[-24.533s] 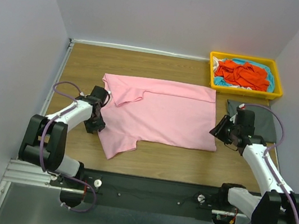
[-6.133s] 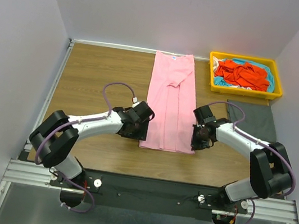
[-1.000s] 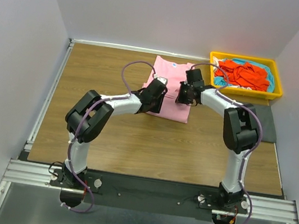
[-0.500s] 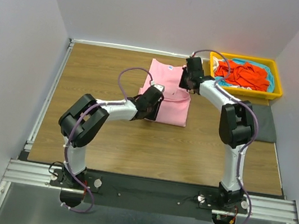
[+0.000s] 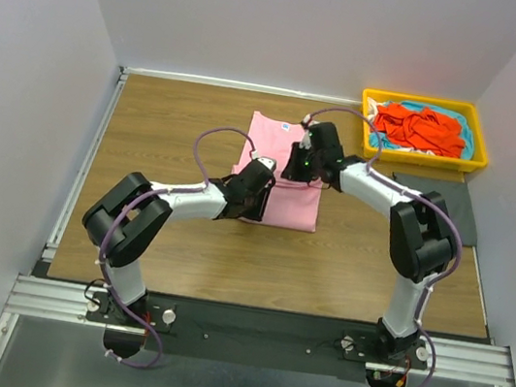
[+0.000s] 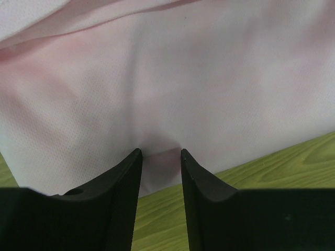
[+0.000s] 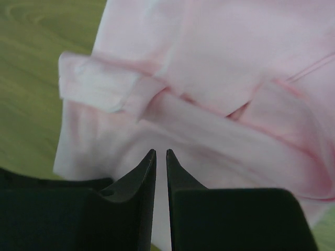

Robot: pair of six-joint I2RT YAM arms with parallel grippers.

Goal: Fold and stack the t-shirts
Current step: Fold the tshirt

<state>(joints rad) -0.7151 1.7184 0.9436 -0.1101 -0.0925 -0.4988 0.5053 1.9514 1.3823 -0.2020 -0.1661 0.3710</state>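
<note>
Top external: wood-grain table (image 5: 173,111) under pink t-shirt (image 5: 272,137), pale grey walls (image 5: 295,23), yellow tray (image 5: 420,99).

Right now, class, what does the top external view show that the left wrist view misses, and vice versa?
Only the top view: the yellow tray holding the orange-red t-shirt and turquoise t-shirt, the dark grey t-shirt. Only the left wrist view: the left jaws' tips with pink cloth puckered between them. Both: the pink t-shirt on the wooden table.

Plain light pink shirt (image 5: 286,173), wood-grain brown table (image 5: 173,111), bright yellow tray (image 5: 420,159), plus an orange-red shirt (image 5: 421,128) and turquoise shirt (image 5: 465,129).
</note>
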